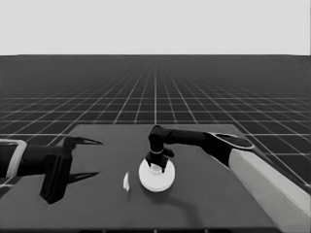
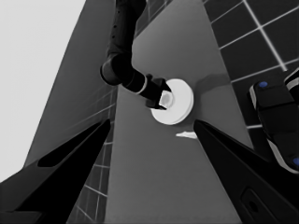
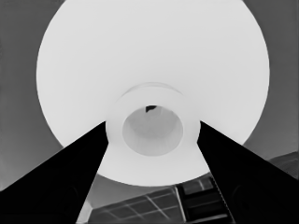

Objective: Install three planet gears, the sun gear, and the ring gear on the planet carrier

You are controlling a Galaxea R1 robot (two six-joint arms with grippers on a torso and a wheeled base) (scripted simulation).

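The thin white piece (image 1: 126, 181) stands nearest, alone on the table (image 1: 204, 204). Just beyond it and to its right, the larger round part (image 1: 156, 175) sits mid-table. The right gripper (image 1: 158, 164) comes straight down over its centre, fingers (image 3: 84, 163) clamped on either side of the raised hub. Off at the table's left end, the left gripper (image 1: 90, 158) hangs with fingers spread apart, holding nothing.

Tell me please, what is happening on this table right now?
The right gripper is down on the larger round part near the table's middle, its fingers on either side of the raised hub. No gears show. A thin white piece lies just beside it. The left gripper waits open over the table's left end.
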